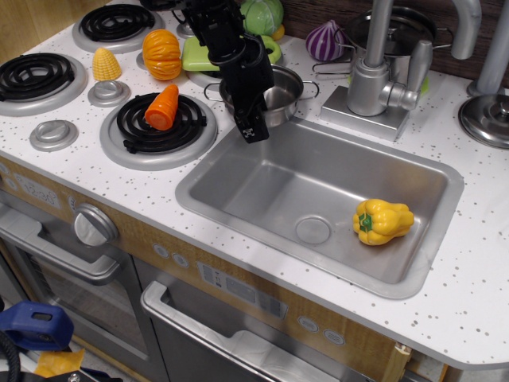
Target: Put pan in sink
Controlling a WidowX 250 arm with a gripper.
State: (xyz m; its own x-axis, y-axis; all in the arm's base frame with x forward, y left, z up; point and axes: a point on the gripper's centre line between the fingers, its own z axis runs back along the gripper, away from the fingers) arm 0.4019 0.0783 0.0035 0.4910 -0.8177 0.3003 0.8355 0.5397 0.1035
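Landmark: one sink point(262, 187), a brushed-steel basin with a round drain point(312, 230), set in the white speckled worktop point(477, 263).

- Pan point(278, 94): one, small and shiny, on the worktop just behind the sink's back-left corner, not inside the basin.
- End effector point(251, 123): one, black, angled down across the pan's front rim above that same corner; its opening and any hold on the pan cannot be told.
- Yellow pepper point(382, 220): one, inside the sink, right of the drain.
- Faucet point(374, 72): one, behind the sink.
- Burners: four, left of the sink; the nearest point(159, 123) carries one carrot point(163, 107).
- Corn point(106, 64): one, far left of the sink.
- Orange pumpkin point(161, 53): one, left of the pan.
- Purple onion point(325, 40): one, behind the sink.
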